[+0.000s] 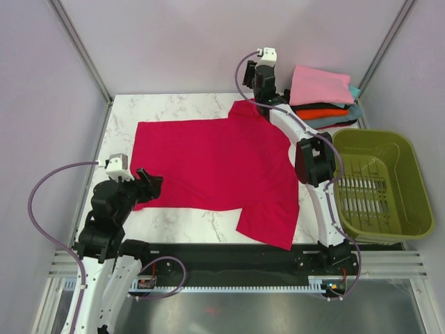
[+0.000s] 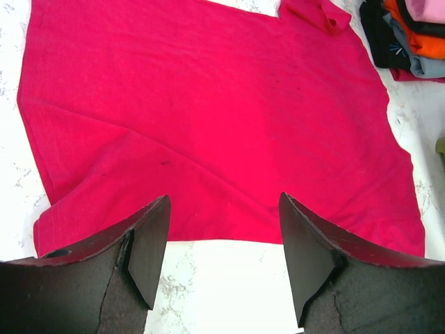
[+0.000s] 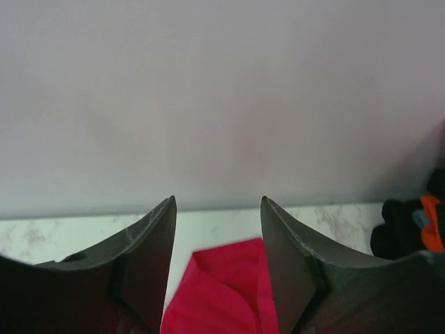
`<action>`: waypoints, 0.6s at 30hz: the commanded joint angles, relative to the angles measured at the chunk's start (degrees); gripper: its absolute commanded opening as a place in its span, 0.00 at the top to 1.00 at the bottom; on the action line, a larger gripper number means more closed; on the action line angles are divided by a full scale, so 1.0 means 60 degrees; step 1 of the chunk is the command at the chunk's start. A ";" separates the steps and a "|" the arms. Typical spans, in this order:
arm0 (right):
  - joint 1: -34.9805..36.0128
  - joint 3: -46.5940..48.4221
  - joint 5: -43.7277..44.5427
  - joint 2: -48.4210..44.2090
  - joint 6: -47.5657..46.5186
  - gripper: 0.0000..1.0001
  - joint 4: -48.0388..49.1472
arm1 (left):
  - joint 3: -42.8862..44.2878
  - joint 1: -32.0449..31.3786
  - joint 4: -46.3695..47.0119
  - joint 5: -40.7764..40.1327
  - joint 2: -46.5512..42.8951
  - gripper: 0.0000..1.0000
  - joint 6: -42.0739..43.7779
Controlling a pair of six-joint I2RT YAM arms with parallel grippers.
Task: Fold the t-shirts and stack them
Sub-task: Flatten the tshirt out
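Observation:
A large crimson-red t-shirt (image 1: 215,167) lies spread flat on the marble table (image 1: 167,111); it also fills the left wrist view (image 2: 208,118). My left gripper (image 1: 151,182) is open and empty, just inside the shirt's left edge, above the cloth. My right gripper (image 1: 259,94) is open and empty at the far side, over the shirt's folded-over far sleeve (image 3: 229,292). A stack of folded shirts (image 1: 323,101), pink on top, then orange, black and teal-grey, sits at the far right and shows in the left wrist view (image 2: 410,35).
An olive-green plastic basket (image 1: 379,182) stands at the right edge of the table. Pale walls enclose the table at the back and sides (image 3: 222,104). Bare marble shows at the far left and near left.

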 commanded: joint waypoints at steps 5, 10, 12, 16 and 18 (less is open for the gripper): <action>0.0032 0.0042 -0.0149 0.0329 0.0318 0.47 -0.3482 | -0.0066 -0.0050 0.0307 -0.0044 -0.0216 0.28 0.0144; 0.0017 0.0495 -0.0193 0.0827 0.0436 0.48 -0.4024 | -0.0066 -0.0079 0.0307 -0.0073 -0.0304 0.28 0.0158; 0.0003 0.0802 -0.0193 0.1091 0.0465 0.49 -0.4156 | -0.0066 -0.0094 0.0307 -0.0088 -0.0348 0.28 0.0158; -0.0027 0.0877 -0.0164 0.1325 0.0538 0.49 -0.4361 | -0.0081 -0.0094 0.0307 -0.0117 -0.0392 0.28 0.0158; -0.0056 0.0833 -0.0135 0.1384 0.0597 0.49 -0.4405 | -0.0081 -0.0109 0.0307 -0.0132 -0.0422 0.28 0.0158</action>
